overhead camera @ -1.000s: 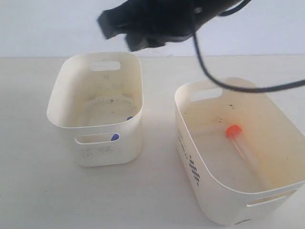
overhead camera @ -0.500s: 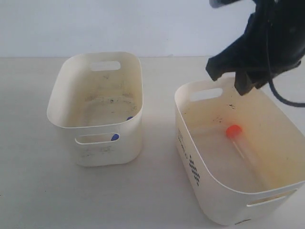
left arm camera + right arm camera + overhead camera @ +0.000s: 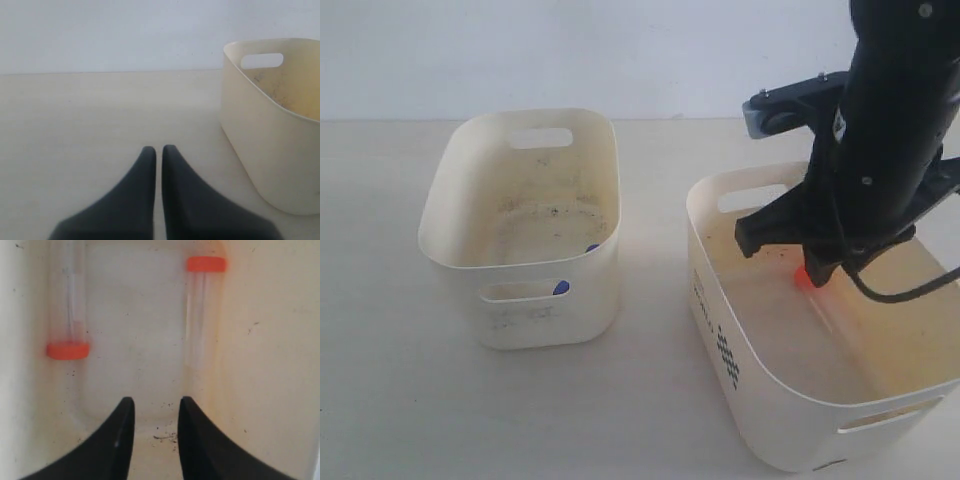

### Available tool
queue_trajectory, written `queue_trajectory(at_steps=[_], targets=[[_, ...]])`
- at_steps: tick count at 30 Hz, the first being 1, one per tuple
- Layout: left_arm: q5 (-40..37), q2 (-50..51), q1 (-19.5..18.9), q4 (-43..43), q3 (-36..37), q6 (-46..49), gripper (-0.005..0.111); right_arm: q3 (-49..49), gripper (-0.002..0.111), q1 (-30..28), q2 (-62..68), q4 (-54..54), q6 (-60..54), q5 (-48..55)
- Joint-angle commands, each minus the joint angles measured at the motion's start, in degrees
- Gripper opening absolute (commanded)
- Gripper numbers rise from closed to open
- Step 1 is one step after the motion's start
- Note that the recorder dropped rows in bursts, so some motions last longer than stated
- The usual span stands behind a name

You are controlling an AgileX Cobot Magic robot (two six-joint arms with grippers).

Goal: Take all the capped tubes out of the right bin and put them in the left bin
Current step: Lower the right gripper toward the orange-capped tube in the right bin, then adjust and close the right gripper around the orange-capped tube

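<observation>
— Finish of left bin (image 3: 445,205) and right bin (image 3: 770,410)?
— Smooth cream plastic, faint sheen, grubby inside.
— And capped tubes (image 3: 196,315)?
— Clear glossy plastic. Matt black right gripper (image 3: 156,401); matt pale table (image 3: 640,400).

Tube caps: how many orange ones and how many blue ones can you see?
Orange caps: 2, in the right bin
Blue caps: 2, partly hidden, in the left bin
Total: 4
</observation>
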State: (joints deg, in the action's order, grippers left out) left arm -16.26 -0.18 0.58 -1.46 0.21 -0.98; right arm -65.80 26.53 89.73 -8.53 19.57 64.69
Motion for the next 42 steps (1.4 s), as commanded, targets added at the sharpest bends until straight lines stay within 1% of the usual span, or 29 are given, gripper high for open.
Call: queue_trajectory(at_steps=[1,6,15,24,31,33,38,42], targets=[[0.43,0.18,-0.01,0.36,-0.21,-0.50,0.004,0.15,0.030,-0.31,3.27,-1.12,1.95,0.18],[0.31,0.18,-0.01,0.36,-0.21,-0.50,0.004,0.15,0.030,-0.31,5.82,-4.90,6.55,0.82],[0.31,0.18,-0.01,0.36,-0.21,-0.50,0.004,0.65,0.030,-0.09,7.89,-6.06,11.09,-1.07],[0.31,0.18,-0.01,0.36,-0.21,-0.50,0.004,0.65,0.030,-0.09,8.27,-6.14,12.08,-3.03],[0.44,0.18,-0.01,0.36,-0.21,-0.50,0.004,0.65,0.030,3.43,10.46,-8.06,13.28,-5.14],[0.44,0.18,-0.01,0.36,-0.21,-0.50,0.004,0.65,0.030,3.46,11.67,-8.42,13.28,-4.97],[0.44,0.18,-0.01,0.36,-0.21,-0.50,0.004,0.65,0.030,3.31,12.73,-15.44,17.48,-2.45],[0.44,0.18,-0.01,0.36,-0.21,-0.50,0.004,0.65,0.030,3.31,12.73,-15.90,17.59,-2.56]])
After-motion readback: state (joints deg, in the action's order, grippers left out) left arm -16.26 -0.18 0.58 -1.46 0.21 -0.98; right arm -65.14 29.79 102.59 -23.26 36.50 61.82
